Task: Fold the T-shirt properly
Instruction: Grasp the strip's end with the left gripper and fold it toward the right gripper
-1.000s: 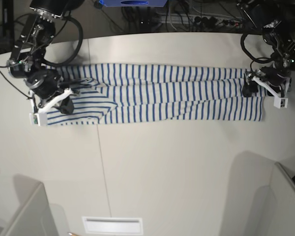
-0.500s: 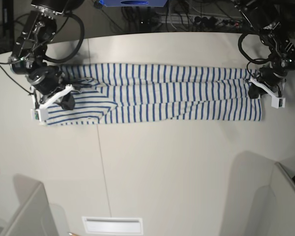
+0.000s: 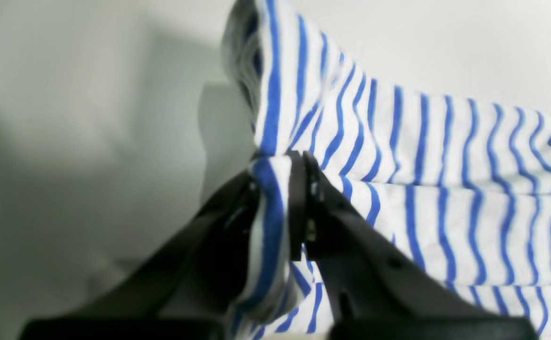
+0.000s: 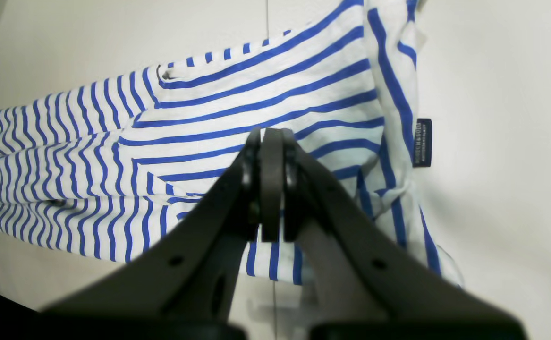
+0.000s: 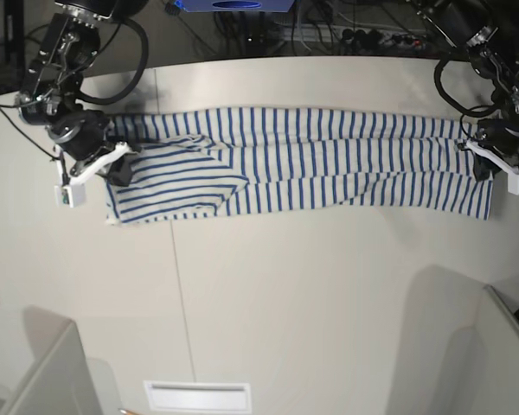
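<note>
T-shirt stretched across far half of table.

The table (image 5: 268, 294) bore the T-shirt (image 5: 329, 160), lying long from left to right. Left gripper (image 3: 280, 184) clamped a fold of its right-end hem between the jaws. Right gripper (image 4: 270, 156), jaws pressed together, stood over the collar end; whether cloth was pinched, unclear.

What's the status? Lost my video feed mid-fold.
Left gripper shut on T-shirt edge. Right gripper shut, over the collar end. Shirt stretched long across table. Nothing in the way.
</note>
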Controlling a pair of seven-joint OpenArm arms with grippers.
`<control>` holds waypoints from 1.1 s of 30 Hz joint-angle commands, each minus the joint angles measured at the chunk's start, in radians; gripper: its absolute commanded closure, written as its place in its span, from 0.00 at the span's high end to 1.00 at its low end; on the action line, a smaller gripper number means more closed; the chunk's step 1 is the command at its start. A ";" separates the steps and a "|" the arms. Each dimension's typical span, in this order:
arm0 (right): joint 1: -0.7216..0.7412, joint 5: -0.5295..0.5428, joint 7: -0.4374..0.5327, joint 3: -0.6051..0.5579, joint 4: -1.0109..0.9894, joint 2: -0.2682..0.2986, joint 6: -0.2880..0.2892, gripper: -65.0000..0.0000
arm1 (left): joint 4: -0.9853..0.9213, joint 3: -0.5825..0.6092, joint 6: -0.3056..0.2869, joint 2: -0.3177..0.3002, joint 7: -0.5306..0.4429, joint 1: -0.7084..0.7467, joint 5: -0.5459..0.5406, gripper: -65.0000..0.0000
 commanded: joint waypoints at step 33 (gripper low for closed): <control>0.019 0.020 0.021 0.005 0.014 -0.013 0.004 0.00 | 0.296 0.769 0.232 0.120 -0.020 0.118 -0.012 0.00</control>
